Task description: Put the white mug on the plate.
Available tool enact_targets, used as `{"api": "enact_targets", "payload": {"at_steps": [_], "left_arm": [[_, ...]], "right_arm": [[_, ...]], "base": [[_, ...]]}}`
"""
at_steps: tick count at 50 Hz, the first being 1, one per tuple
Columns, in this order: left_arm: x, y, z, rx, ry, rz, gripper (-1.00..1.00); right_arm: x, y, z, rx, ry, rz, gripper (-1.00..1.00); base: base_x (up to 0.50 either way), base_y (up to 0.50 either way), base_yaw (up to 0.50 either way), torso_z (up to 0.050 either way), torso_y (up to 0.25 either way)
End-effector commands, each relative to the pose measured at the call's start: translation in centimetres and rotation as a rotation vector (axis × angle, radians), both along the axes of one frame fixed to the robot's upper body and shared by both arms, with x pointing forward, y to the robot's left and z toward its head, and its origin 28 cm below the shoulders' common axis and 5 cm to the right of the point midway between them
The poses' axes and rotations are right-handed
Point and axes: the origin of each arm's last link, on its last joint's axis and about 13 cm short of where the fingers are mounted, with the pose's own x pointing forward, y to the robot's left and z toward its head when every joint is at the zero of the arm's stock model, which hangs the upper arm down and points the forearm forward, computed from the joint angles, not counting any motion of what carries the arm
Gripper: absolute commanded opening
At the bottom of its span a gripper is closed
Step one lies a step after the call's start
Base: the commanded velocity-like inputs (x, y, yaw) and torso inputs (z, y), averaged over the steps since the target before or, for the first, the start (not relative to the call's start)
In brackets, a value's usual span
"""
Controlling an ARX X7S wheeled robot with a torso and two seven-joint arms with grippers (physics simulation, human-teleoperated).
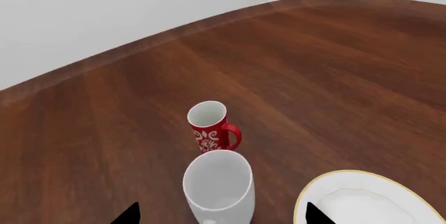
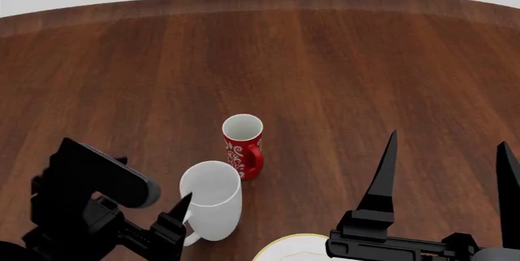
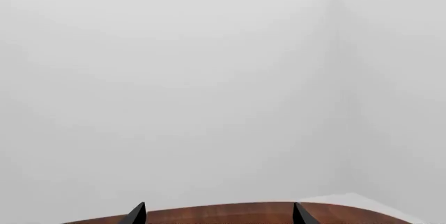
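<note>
The white mug (image 1: 217,185) (image 2: 211,201) stands upright on the wooden table, just in front of the red mug (image 1: 211,127) (image 2: 243,146). My left gripper (image 1: 223,215) is open, with the white mug's lower body between its two black fingertips and a gap on each side. In the head view one left finger (image 2: 180,209) shows beside the mug. The plate (image 1: 327,190) (image 2: 281,247), white with a gold rim, lies close beside the white mug. My right gripper (image 2: 447,140) (image 3: 219,213) is open and empty, pointing upward above the table.
The brown wooden table (image 2: 325,66) stretches away to a curved far edge (image 1: 209,23) with a pale wall behind. The right wrist view shows only the wall and a strip of table (image 3: 216,211).
</note>
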Motion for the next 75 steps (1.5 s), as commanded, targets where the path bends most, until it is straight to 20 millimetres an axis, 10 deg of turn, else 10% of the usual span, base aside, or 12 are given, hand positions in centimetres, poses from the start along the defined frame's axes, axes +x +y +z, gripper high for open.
{"api": "enact_targets", "payload": {"at_steps": [1, 75], "left_arm": [[0.5, 0.0, -0.9, 0.009, 0.030, 0.007, 1.00], [5.5, -0.1, -5.0, 0.087, 0.167, 0.021, 1.00]], "right_arm": [[0.1, 0.0, -0.2, 0.004, 0.006, 0.002, 1.00], [0.2, -0.3, -1.6, 0.043, 0.029, -0.011, 1.00]], "base": [[0.00, 0.00, 0.00, 0.000, 0.000], [0.00, 0.00, 0.00, 0.000, 0.000]]}}
